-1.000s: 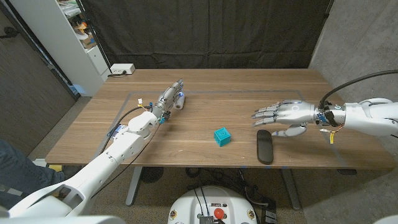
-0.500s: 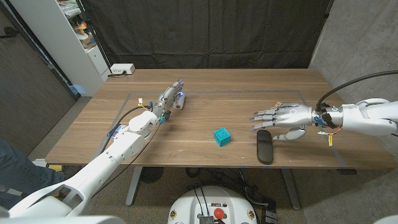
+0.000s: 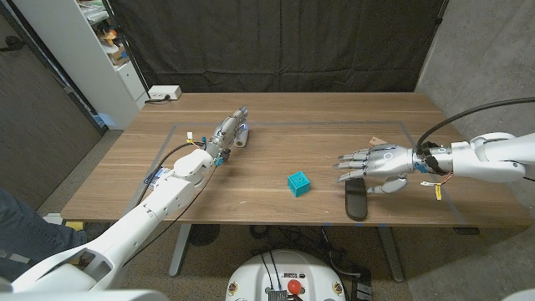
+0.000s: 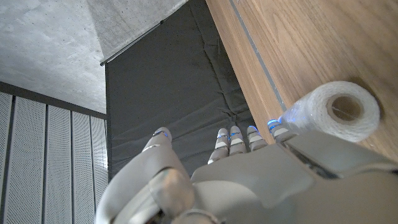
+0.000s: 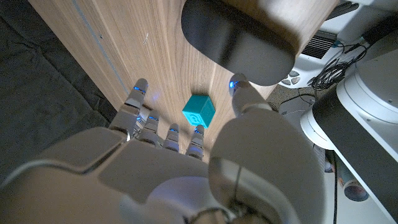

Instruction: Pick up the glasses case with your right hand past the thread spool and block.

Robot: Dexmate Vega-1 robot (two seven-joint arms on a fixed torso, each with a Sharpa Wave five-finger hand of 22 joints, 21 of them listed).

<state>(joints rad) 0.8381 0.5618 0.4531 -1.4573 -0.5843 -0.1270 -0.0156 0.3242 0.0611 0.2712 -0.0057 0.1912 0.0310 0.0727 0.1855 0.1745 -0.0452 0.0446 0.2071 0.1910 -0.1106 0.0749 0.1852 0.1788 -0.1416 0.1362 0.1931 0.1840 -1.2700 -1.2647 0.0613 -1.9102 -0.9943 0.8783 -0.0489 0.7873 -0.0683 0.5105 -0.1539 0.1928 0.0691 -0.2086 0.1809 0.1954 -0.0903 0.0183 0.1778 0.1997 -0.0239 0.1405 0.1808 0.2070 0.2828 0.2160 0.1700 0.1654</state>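
Your right hand (image 3: pixel 374 162) hovers over the far end of the glasses case (image 3: pixel 356 199), fingers (image 3: pixel 349 157) extended and reaching toward the bench's middle, thumb curved down on the near side, holding nothing; from the head view you cannot tell whether any fingertip touches the case, since the hand covers its far tip. In the right wrist view the case (image 5: pixel 239 34) is a dark, smooth, rounded oblong with a matte finish, cut off at the picture's edge, lying on the wood just beyond the thumb, and the gap between the two is hard to judge. The case lies on the bench (image 3: pixel 276 134) near its front edge on your right side, long axis running front to back. The block (image 3: pixel 298 183) is a small teal cube with a paler mark on one face (the mark is too small to read), sitting apart from the case toward the bench's middle. The thread spool (image 4: pixel 333 110) is white, wound in fine ridged turns around a hollow core, lying on its side at the far left of the bench. Your left hand (image 3: pixel 227 134) stands beside it with fingers extended and close together, empty; its little-finger side sits right against the spool, though actual contact is not clear. The bench top is brown wood with long straight grain and a thin taped outline.
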